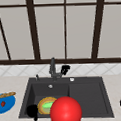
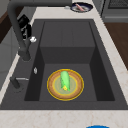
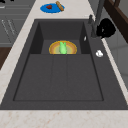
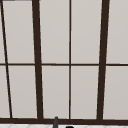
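Observation:
A yellow-rimmed brown plate (image 1: 45, 105) lies in the sink's left basin (image 1: 35, 93) with a green vegetable (image 2: 64, 79) on it, also visible in the right side view as the plate (image 3: 53, 47). My right hand (image 1: 64, 69) hovers just right of the dark faucet (image 1: 52, 68), above the sink's back ledge; the side views show this hand (image 2: 25, 28) (image 3: 106, 28) close beside the faucet's stem. My left hand (image 1: 32, 110) hangs at the sink's front left corner. A big red ball (image 1: 65, 111) sits in front of the plate in the front view.
A blue dish (image 1: 5, 103) with a red piece and a brown stick stands on the left counter. A dark plate (image 2: 80, 7) rests on the right counter. A small white object (image 3: 99, 53) lies on the back ledge. The sink's right half is a flat drainboard (image 1: 86, 95).

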`<control>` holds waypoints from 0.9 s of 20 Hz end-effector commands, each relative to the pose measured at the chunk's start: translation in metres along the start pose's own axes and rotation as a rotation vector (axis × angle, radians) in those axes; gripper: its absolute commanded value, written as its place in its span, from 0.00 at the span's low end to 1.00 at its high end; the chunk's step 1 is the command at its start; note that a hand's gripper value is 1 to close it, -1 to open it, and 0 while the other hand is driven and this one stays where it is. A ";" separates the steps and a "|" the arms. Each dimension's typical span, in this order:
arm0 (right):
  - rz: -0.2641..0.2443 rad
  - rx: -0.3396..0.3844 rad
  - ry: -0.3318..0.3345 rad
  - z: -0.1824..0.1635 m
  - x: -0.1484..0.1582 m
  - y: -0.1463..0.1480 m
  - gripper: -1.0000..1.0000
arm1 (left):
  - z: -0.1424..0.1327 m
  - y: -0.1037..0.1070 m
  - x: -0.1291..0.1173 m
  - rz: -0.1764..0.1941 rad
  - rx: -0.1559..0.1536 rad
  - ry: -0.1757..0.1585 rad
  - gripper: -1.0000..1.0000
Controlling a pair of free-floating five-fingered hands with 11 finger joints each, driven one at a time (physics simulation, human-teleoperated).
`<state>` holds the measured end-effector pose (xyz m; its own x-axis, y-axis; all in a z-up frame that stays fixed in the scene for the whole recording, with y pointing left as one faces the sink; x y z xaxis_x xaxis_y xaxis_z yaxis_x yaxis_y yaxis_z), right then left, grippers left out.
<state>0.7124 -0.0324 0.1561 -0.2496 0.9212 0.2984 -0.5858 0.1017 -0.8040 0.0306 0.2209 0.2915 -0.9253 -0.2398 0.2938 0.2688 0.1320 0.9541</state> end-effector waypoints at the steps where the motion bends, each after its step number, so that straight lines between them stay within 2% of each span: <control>1: -0.036 0.002 0.046 -0.016 0.011 -0.013 1.00 | 0.000 0.000 0.000 0.000 0.000 0.000 0.50; 4: -0.045 0.031 0.048 -0.017 0.010 -0.008 1.00 | 0.000 0.000 0.000 0.000 0.000 0.000 0.50; 6: -0.029 0.072 0.048 -0.008 0.009 -0.018 1.00 | 0.000 0.000 0.000 0.000 0.000 0.000 0.50; 12: -0.004 0.029 0.057 -0.006 0.012 -0.032 1.00 | 0.000 0.000 0.000 0.000 0.000 0.000 0.50; 18: -0.015 0.028 0.066 -0.005 0.015 -0.030 1.00 | 0.000 0.000 0.000 0.000 0.000 0.000 0.50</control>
<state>0.7128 -0.0302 0.1573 -0.2324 0.9290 0.2881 -0.5907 0.1006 -0.8006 0.0306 0.2209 0.2915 -0.9253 -0.2398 0.2938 0.2688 0.1320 0.9541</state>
